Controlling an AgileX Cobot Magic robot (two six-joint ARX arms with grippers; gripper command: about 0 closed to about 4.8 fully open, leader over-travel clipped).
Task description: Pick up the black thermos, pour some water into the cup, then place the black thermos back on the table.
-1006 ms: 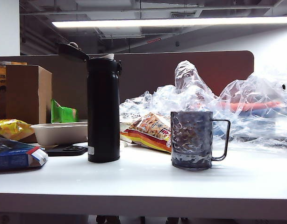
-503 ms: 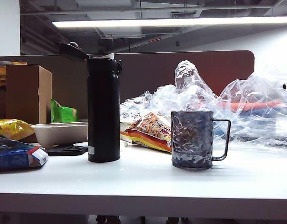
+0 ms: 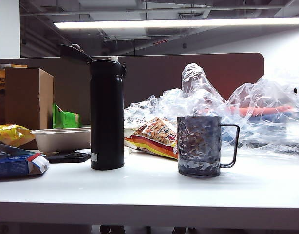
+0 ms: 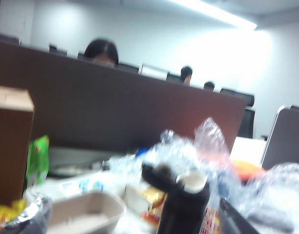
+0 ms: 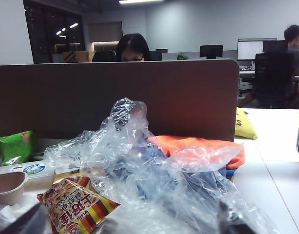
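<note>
The black thermos [image 3: 106, 114] stands upright on the white table [image 3: 149, 190], left of centre, its flip lid [image 3: 75, 52] hinged open. The dimpled grey cup [image 3: 199, 145] stands to its right, handle pointing right. No gripper shows in the exterior view. In the blurred left wrist view the thermos [image 4: 183, 209] lies ahead of my left gripper [image 4: 130, 226], which is open, one dark finger [image 4: 23, 217] far to each side. My right gripper [image 5: 130, 229] is open too, its fingertips [image 5: 234, 219] wide apart, facing crumpled plastic and a snack bag.
A beige tray [image 3: 62, 139], cardboard box [image 3: 28, 97], yellow bag and blue box [image 3: 15, 163] crowd the left. A striped snack bag [image 3: 152, 136] and crumpled clear plastic [image 3: 227, 105] lie behind the cup. A brown partition [image 3: 188, 73] closes the back.
</note>
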